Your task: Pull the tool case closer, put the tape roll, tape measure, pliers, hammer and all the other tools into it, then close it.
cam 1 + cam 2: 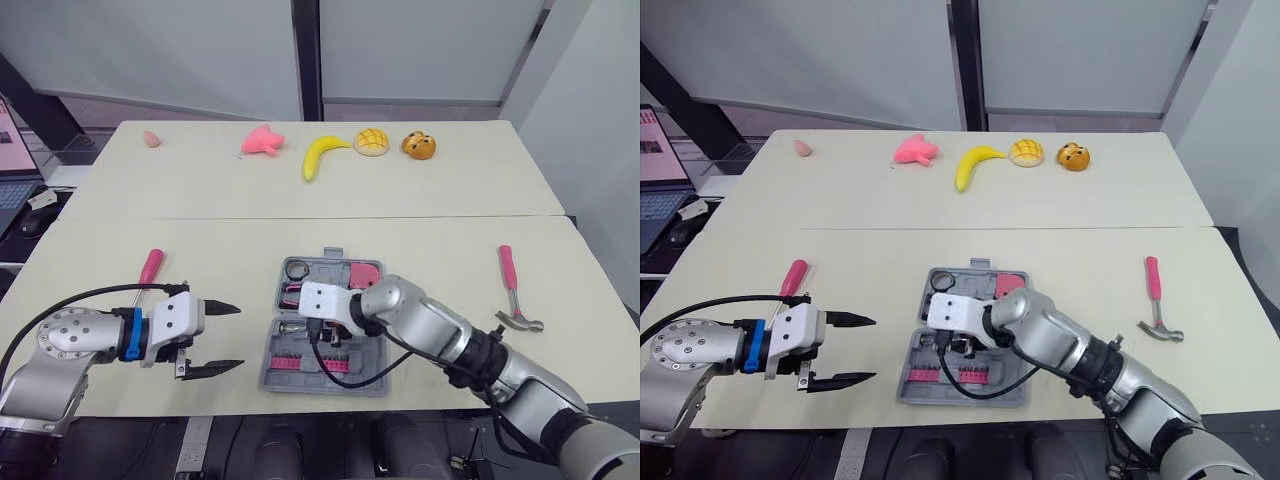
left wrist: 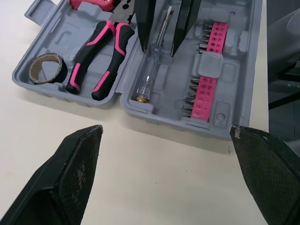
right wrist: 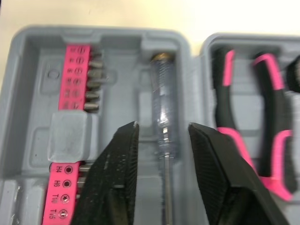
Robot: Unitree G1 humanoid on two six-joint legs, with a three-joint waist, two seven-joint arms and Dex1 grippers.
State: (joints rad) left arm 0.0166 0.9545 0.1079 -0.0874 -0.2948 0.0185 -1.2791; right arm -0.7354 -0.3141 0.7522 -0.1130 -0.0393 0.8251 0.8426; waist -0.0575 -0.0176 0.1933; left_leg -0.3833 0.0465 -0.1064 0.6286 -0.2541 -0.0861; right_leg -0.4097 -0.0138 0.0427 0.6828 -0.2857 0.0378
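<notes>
The grey tool case (image 1: 272, 374) lies open near the table's front edge. Its lid half holds a tape roll (image 2: 45, 68), black-and-pink pliers (image 2: 96, 56) and a pink tape measure (image 1: 362, 273). The other half holds a clear-handled screwdriver (image 3: 164, 117) and pink bit strips (image 3: 77, 75). My right gripper (image 3: 162, 125) hovers over the case, open, one finger on each side of that screwdriver. My left gripper (image 1: 240, 337) stands open and empty just left of the case. A pink-handled hammer (image 1: 512, 290) lies at the right. A pink-handled screwdriver (image 1: 148, 270) lies at the left.
On the far table sit a banana (image 1: 320, 155), two buns (image 1: 372, 142), a pink toy (image 1: 262, 141) and a small pink object (image 1: 151, 138). A laptop (image 1: 8, 185) stands off the table's left side. A seam runs between the two tables.
</notes>
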